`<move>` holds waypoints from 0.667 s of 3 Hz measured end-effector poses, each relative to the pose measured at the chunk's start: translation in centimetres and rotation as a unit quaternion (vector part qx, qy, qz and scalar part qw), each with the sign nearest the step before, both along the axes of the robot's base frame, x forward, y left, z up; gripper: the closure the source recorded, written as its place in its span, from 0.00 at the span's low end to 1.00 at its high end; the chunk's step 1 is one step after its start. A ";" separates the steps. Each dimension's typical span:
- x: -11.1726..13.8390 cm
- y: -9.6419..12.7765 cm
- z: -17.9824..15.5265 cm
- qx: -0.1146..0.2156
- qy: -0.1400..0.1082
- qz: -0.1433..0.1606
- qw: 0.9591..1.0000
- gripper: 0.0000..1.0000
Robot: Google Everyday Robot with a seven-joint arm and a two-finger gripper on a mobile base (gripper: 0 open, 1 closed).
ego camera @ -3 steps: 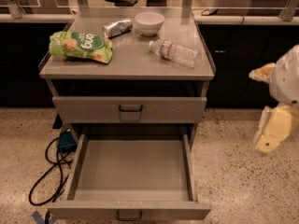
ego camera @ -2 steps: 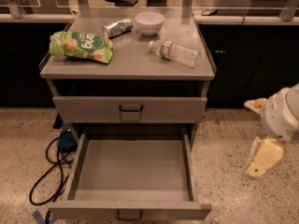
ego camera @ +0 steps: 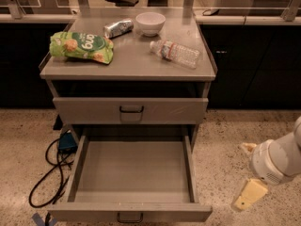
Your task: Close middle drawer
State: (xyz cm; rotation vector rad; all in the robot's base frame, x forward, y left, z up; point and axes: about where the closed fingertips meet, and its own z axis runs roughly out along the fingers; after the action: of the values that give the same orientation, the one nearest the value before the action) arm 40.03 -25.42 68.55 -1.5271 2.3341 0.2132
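Plainly, the middle drawer [ego camera: 155,212] is pulled far out of the cabinet at the lower centre of the frame, its deep tray bare and its low front lying along the bottom edge. It is judged to be stiff sheet metal on slides and light while unloaded, so a steady push should suffice, whereas a hard shove could slam it. No grasp is needed. The flat front beside the small dark pull [ego camera: 130,217] is the place to be pressed, near the centre, so that the tray is not skewed.

The gripper [ego camera: 241,175] is found at the lower right of the frame, low over the speckled floor [ego camera: 221,140] and well apart from the drawer's right corner. Its jaws are spread wide with nothing between them.

Above, the top drawer [ego camera: 94,111] is shut. On the cabinet's surface [ego camera: 131,60] a green snack bag [ego camera: 82,46], a can [ego camera: 117,28], a white bowl [ego camera: 150,22] and a water bottle [ego camera: 175,53] are laid. White lettering is printed on the bag but cannot be read with confidence, and the bottle's label is illegible.
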 end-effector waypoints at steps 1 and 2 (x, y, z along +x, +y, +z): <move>-2.2 -0.6 -4.6 0.022 0.030 -0.014 0.999 0.00; -2.3 -0.5 -4.8 0.023 0.032 -0.014 0.999 0.00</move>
State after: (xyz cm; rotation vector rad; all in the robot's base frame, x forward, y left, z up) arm 37.74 -25.95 63.77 -1.4874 2.3814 0.3115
